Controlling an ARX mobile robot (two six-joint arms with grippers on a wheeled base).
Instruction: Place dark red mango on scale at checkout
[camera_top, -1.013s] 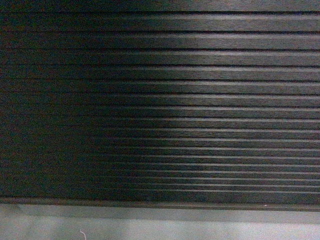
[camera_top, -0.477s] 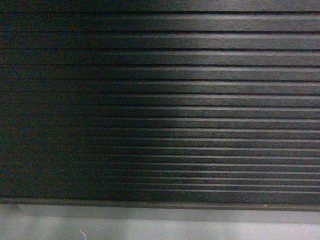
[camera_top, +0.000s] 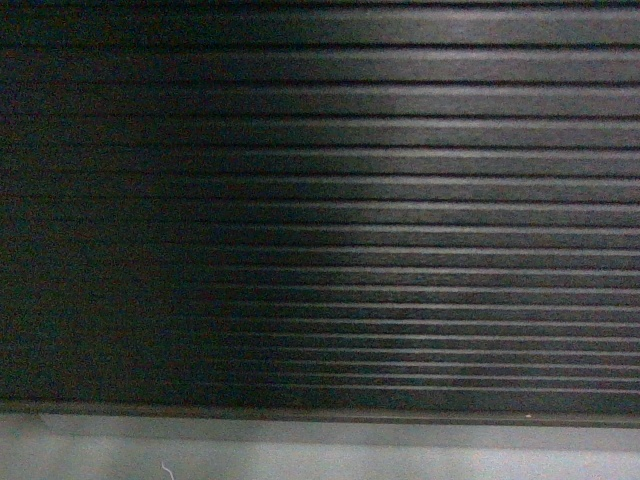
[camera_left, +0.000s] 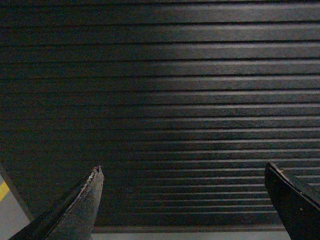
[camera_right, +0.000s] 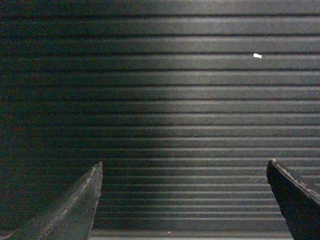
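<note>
- Black ribs run side to side across the front of the checkout (camera_top: 320, 200), and this dark panel fills almost all of the head view.
- The right part of the panel looks brighter, and the left part sits in shadow.
- A thin dark strip runs along the bottom edge of the panel.
- Below that strip is a band of pale grey floor (camera_top: 400, 455).
- A tiny white thread (camera_top: 165, 469) lies on the floor near the bottom left.
- The left gripper (camera_left: 182, 200) points at the ribbed panel; its 2 dark fingers (camera_left: 75, 210) stand far apart and hold nothing.
- A bit of yellow line (camera_left: 4, 190) shows on the floor at the left edge of the left wrist view.
- The right gripper (camera_right: 184, 200) faces the same ribbed panel; its 2 fingers (camera_right: 292, 197) are also wide apart and hold nothing.
- A small white speck (camera_right: 257, 55) sits on one rib, up on the right side of the right wrist view.
- The mango and the scale do not show in any of the 3 views, so I cannot tell where they are.
</note>
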